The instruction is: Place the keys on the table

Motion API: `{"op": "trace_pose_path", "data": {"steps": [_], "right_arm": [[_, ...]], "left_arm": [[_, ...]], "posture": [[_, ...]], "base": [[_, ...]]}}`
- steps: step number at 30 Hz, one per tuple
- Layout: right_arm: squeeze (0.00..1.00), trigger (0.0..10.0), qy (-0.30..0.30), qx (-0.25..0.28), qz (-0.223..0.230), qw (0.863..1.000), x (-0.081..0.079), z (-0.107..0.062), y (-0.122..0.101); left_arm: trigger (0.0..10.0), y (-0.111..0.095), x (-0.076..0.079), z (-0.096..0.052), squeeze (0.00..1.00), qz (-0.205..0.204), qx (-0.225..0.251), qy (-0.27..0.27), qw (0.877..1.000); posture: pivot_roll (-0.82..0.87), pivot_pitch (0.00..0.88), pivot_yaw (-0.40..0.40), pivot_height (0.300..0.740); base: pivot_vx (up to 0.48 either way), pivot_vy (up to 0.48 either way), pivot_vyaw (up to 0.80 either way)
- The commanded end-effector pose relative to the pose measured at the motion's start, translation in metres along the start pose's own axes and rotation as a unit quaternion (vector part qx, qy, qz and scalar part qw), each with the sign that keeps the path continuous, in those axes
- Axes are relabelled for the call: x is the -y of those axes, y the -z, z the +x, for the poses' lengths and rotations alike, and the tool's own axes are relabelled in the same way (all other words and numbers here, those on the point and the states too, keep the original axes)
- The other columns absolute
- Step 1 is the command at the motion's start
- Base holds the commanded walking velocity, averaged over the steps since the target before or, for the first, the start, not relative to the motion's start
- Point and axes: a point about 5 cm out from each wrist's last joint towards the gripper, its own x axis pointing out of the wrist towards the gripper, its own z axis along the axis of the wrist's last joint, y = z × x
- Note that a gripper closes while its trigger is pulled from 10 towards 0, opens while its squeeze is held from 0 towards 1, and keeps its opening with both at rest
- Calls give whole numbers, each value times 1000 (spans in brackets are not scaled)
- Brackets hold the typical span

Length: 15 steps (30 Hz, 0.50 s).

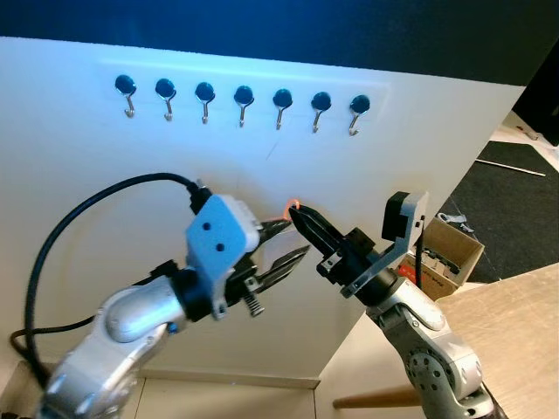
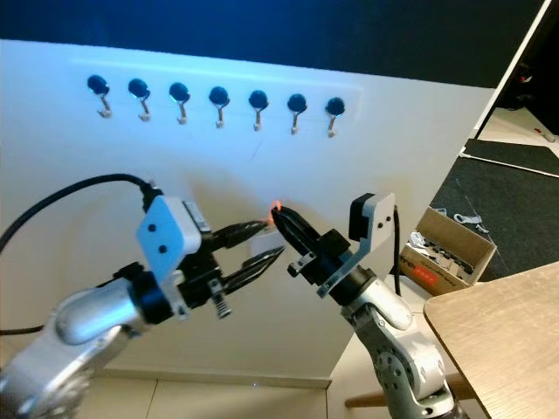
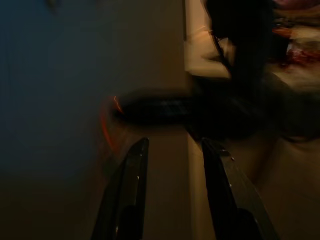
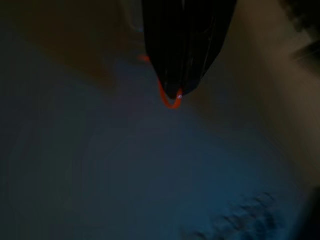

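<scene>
White wall (image 1: 87,183) with hooks (image 1: 243,96), right end effector (image 1: 300,215) raised, apparently pinching orange loop (image 1: 292,206), left end effector (image 1: 288,242) parted alongside

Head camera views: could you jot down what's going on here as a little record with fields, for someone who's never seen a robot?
Right end effector: fingers shut on an orange loop, held up before the white wall
Left end effector: fingers open, tips close beside the right one
Keys: not made out; just the orange loop and a pale, flat piece by it show
Hooks: row of seven on the wall above, all bare
Table: wooden, at the robot's lower right
Cardboard box: on the floor beyond the wall's edge
</scene>
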Motion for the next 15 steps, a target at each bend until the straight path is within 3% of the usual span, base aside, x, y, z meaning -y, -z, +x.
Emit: {"op": "trace_pose_path", "data": {"steps": [1, 5, 7, 10, 11, 12, 13, 14, 15], "right_arm": [[0, 10000, 33, 4, -11, 999, 7, -4, 0], [0, 10000, 85, 15, -41, 995, 16, -12, -5], [0, 10000, 149, 21, -85, 985, 23, -23, -9], [0, 10000, 186, 26, -106, 977, 26, -30, -11], [0, 10000, 231, 28, -134, 963, 30, -40, -13], [0, 10000, 231, 28, -134, 963, 30, -40, -13], [0, 10000, 271, 27, -172, 947, 35, -50, -17], [0, 10000, 271, 27, -172, 947, 35, -50, -17], [0, 10000, 336, 21, -219, 916, 47, -67, -22]], "left_arm": [[10000, -5, 4, -6, 0, -3, 3, 21, 1000], [10000, -1, -6, -6, 0, -12, 6, -21, 1000], [10000, 4, -18, -4, 0, -15, 8, -68, 998], [10000, 6, -20, -2, 0, -18, 8, -78, 997], [10000, 10, -23, -1, 0, -20, 5, -87, 996], [10000, 10, -23, -1, 0, -20, 5, -87, 996], [10000, 12, -23, 1, 0, -23, 3, -89, 996], [10000, 12, -23, 1, 0, -23, 3, -89, 996], [10000, 15, -24, 2, 0, -25, -2, -89, 996]], "posture": [[181, 154, -52, 740], [173, 153, -52, 740], [162, 153, -50, 740], [148, 152, -47, 740], [132, 153, -44, 740], [132, 153, -44, 740], [120, 154, -41, 740], [120, 154, -41, 740], [99, 153, -31, 740]], "base": [[0, 0, 0], [0, 0, 0], [0, 0, 0], [0, 0, 0], [0, 0, 0], [0, 0, 0], [0, 0, 0], [0, 0, 0], [0, 0, 0]]}}
